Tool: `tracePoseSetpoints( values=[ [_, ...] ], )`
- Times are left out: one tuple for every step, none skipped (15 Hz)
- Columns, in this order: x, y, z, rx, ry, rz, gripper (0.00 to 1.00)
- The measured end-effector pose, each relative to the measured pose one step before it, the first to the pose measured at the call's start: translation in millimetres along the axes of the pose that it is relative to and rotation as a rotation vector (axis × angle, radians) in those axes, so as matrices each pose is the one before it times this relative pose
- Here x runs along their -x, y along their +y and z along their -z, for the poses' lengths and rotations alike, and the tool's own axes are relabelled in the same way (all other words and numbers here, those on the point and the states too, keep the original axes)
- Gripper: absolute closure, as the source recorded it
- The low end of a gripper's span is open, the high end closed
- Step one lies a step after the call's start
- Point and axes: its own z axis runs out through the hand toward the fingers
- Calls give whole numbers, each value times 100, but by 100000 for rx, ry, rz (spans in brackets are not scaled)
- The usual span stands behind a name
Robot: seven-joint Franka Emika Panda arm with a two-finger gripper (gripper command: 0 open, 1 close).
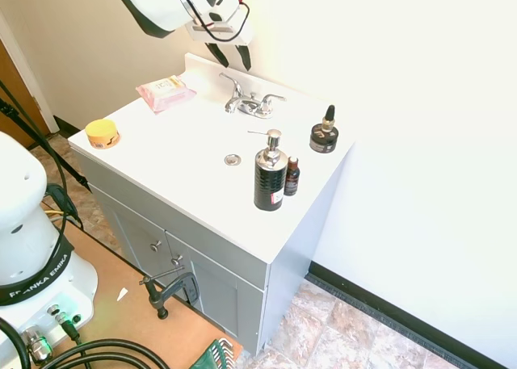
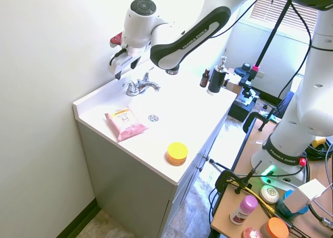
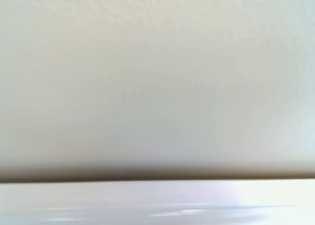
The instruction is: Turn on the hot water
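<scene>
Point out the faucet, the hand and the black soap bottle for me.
faucet (image 1: 252,104), first exterior view, on its chrome base.
hand (image 1: 231,55), first exterior view, between its dark fingertips.
black soap bottle (image 1: 269,182), first exterior view, on its body.

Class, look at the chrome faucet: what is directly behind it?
Behind the faucet rises the counter's low white backsplash, then plain wall. The gripper hangs above, fingers apart.

Faucet at tabletop rear, by wall. Wipes pack and round tin on one side; pump bottle, small bottle, dropper jar opposite. Tool above faucet.
</scene>
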Motion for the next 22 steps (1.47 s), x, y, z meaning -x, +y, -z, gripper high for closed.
tracePoseSetpoints(
  values=[
    [111,141,-393,1509,-39,269,0],
    [-9,177,-168,1754,332,201,0],
    [-6,183,-132,2034,95,271,0],
    [50,213,-164,2546,-774,470,0],
    [-8,168,-100,1847,-1374,834,0],
    [-26,136,8,1576,-1500,484,0],
    [11,138,28,1695,-1409,712,0],
    [11,197,-4,2093,-844,572,0],
    [42,218,1,2235,-1079,983,0],
    [-49,244,-7,1723,-1140,1410,0],
    [-40,279,-35,1930,-1000,723,0],
    [-75,257,-52,1706,-680,386,0],
    [-103,243,-92,1479,-184,62,0],
    [-114,230,-110,1160,-6,-133,0],
    [-121,245,-151,807,255,-57,0],
    [-105,239,-186,746,707,107,0],
    [11,192,-174,709,1205,-63,0],
    [48,126,-143,563,1135,-366,0],
    [89,91,-102,363,882,-577,0],
    [169,110,-51,179,36,-260,0],
    [216,164,58,62,-1543,-821,0],
    [357,374,265,-317,-3103,-632,0]
  ],
)
